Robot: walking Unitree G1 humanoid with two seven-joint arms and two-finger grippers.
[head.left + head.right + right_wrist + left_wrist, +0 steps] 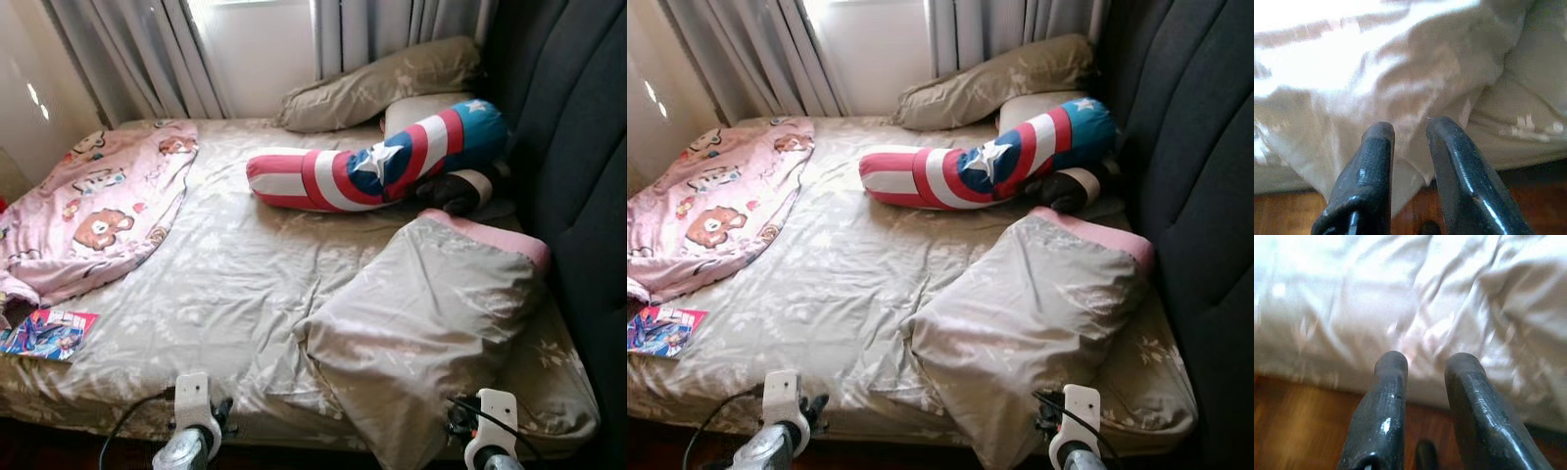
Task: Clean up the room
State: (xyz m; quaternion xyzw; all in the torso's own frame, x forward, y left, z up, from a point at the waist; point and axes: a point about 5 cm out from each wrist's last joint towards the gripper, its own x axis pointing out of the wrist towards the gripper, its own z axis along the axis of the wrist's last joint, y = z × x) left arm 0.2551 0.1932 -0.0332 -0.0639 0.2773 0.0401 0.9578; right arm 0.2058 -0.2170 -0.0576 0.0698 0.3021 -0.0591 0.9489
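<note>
Approach step, I judge — left gripper [1422, 367] and right gripper [1409, 129], both slightly spread and empty, next reach the beige satin pillow [421, 323] at lower right.

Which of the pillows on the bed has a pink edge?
The large beige pillow lying nearest me, beside the dark headboard. Its far end has a pink band; the beige pillow by the curtains has none.
</note>
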